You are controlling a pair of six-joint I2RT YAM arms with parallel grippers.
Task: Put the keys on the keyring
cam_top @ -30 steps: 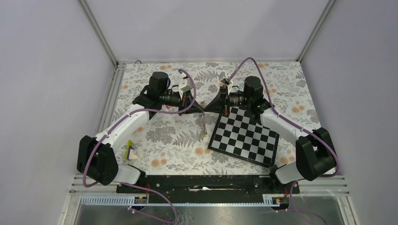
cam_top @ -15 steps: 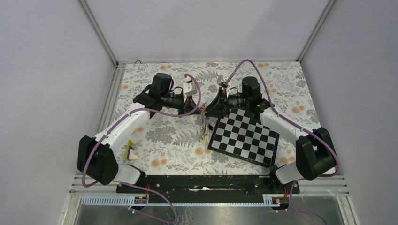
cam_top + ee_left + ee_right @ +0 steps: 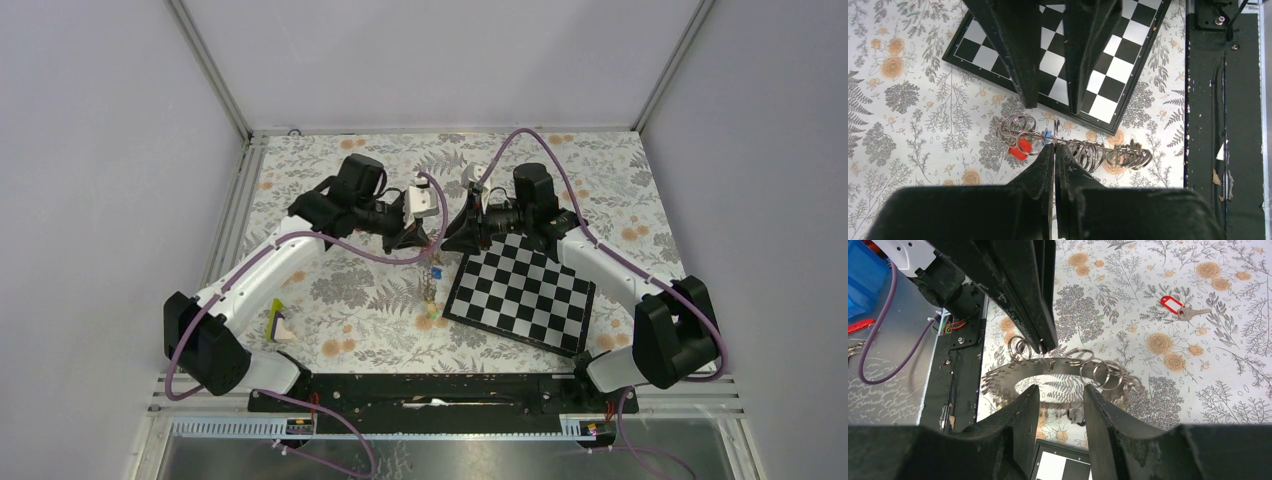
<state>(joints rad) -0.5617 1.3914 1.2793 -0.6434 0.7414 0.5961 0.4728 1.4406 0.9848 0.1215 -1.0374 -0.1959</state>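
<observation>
My left gripper (image 3: 1054,148) is shut on the edge of the keyring (image 3: 1073,142), a large silver ring that hangs edge-on above the floral cloth. Several small split rings and keys hang from it, one with a red tag (image 3: 1019,149). In the right wrist view the keyring (image 3: 1058,365) curves just beyond my right gripper (image 3: 1060,396), which stands open with nothing between its fingers. Another key with a red tag (image 3: 1173,305) lies flat on the cloth, away from the ring. From above, both grippers meet over the hanging keyring (image 3: 431,283).
A black-and-white chessboard (image 3: 520,295) lies right of the ring, its corner under the grippers. A yellow-green object (image 3: 277,322) lies near the left arm's base. A blue bin (image 3: 863,270) and black base rail (image 3: 430,385) sit at the near edge.
My right gripper has opened and let go of the keyring. The left gripper has turned almost in place with the ring, which now hangs from its grip alone.
</observation>
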